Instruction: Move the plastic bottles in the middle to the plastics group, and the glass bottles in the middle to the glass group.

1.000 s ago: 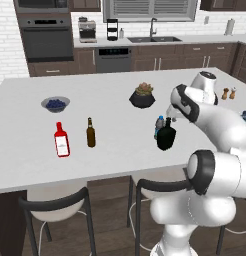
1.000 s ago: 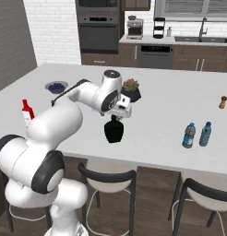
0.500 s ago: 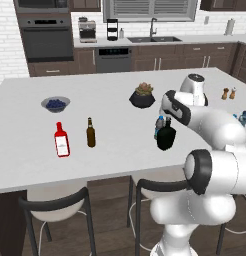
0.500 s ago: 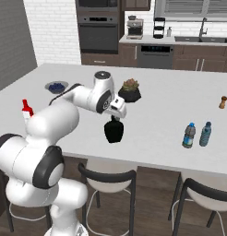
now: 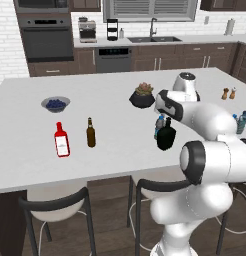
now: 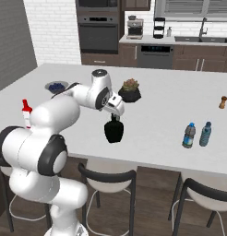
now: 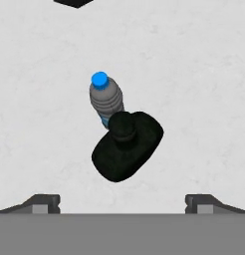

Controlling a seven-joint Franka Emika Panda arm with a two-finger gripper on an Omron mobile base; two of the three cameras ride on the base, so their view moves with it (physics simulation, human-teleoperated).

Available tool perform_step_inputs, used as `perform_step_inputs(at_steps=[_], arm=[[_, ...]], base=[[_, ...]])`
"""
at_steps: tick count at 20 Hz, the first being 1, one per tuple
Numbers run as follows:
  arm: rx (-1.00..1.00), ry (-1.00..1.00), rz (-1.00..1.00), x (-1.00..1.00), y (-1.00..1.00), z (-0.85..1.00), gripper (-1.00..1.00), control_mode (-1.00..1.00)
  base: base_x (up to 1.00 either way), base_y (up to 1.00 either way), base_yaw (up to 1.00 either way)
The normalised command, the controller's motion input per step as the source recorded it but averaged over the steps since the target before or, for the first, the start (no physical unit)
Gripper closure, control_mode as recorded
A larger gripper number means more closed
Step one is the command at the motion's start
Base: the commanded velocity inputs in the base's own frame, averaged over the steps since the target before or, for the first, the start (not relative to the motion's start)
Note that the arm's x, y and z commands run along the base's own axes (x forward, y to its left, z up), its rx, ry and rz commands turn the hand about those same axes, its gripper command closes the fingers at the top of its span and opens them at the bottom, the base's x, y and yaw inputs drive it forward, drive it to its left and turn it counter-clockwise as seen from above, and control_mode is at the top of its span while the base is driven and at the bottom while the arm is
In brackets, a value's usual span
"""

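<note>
Left base view: the black glass bottle (image 5: 166, 138) stands in the middle of the table (image 5: 110, 145), toward its front edge, with a small plastic bottle (image 5: 159, 125) touching or nearly touching it on the far side. The end effector hangs just above them, though I cannot make out its jaws here. The red bottle (image 5: 61, 140) and the slim brown bottle (image 5: 90, 133) stand well apart toward the left end, and two more water bottles (image 5: 240, 122) sit at the right end, partly behind the arm.

Right base view: the end effector (image 6: 116, 116) sits directly over the black bottle's neck (image 6: 114, 130). The plastics group (image 6: 196, 135) stands near the right end of the table.

Hand view: the fingertips (image 7: 45, 203) stand wide apart and empty, above both bottles. The plastic bottle (image 7: 105, 99) leans against the black one (image 7: 128, 147) from this angle. The risk, as I judge it, is that a descent onto either bottle lets one finger strike its neighbour and topple it, because there is hardly any gap between them. The black bottle's broad body may also be too wide for the jaws; the neck looks the safer hold.
</note>
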Motion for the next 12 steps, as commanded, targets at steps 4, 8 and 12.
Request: perform_step_inputs(at_steps=[4,8,12], arm=[[0.00,0.00,0.00,0.08,0.00,-0.39,-1.00,-1.00],[0.00,0.00,0.00,0.00,0.00,-0.18,-1.00,-1.00],[0.00,0.00,0.00,0.05,0.00,-0.06,-1.00,-1.00]], base=[[0.00,0.00,0.00],[0.00,0.00,0.00],[0.00,0.00,0.00]])
